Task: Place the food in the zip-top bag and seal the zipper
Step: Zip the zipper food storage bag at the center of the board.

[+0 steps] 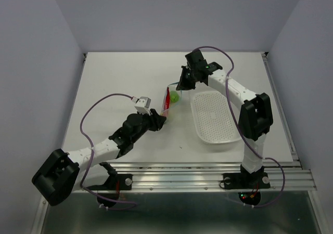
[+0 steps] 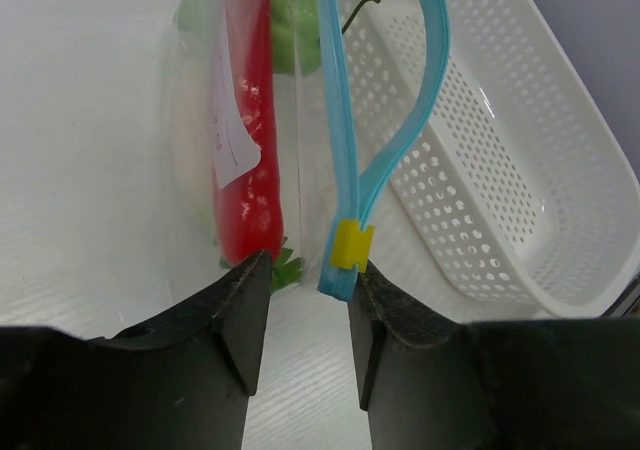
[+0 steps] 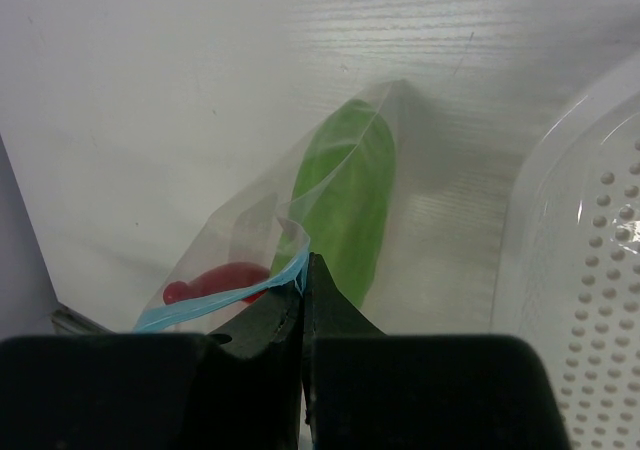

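Note:
The clear zip-top bag (image 1: 171,103) hangs between my two grippers, left of the basket. Inside it are the red chili (image 2: 248,140), the green bell pepper (image 3: 345,205) and green leaves (image 2: 286,268) low down; the radish's white body is not clear to see. The blue zipper (image 2: 336,140) gapes open in a loop, with a yellow slider (image 2: 351,247) at its near end. My left gripper (image 2: 308,270) is open, its jaws on either side of that end, the slider at the right finger's tip. My right gripper (image 3: 305,265) is shut on the far end of the blue strip.
The white perforated basket (image 1: 216,120) lies right of the bag, empty, close beside the zipper in the left wrist view (image 2: 500,180). Its rim shows at the right of the right wrist view (image 3: 590,270). The white table (image 1: 114,78) has walls at the back and sides.

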`<state>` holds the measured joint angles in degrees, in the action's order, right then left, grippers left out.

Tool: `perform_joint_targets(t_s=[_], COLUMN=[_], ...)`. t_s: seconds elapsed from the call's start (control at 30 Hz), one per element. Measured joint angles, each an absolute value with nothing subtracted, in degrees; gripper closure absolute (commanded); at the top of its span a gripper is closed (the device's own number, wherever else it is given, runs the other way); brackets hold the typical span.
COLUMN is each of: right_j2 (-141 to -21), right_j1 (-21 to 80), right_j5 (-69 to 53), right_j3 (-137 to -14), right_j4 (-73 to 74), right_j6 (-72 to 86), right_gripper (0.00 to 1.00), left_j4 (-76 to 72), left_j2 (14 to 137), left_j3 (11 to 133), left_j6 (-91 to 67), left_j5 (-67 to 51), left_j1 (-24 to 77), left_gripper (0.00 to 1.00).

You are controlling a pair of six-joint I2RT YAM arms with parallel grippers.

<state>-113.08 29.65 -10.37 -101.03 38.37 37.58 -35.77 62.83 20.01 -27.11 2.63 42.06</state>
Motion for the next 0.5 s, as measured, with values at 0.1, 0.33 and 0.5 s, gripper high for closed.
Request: perform_joint_targets(t_s=[0.1,0.33,0.5], right_j2=[-113.1,-113.1,-113.0], right_j1=[29.6,29.6,29.6], right_j5=[-10.4,-10.8,-11.2], right_j3=[-101.0,-100.0,-98.8], right_j4=[38.3,37.5,36.6], right_j6=[37.8,38.3,38.7], right_gripper=[0.99,0.99,0.99], left_j4=[-35.8,-37.5,-39.7], left_j2=[62.8,62.3,62.2], left_j3=[19.4,18.3,17.6], left_j6=[-27.5,-28.1,-28.4], left_j5=[3.0,3.6,3.5], left_j1=[42.1,42.1,42.3], left_gripper=[0.61,0.85,1.00])
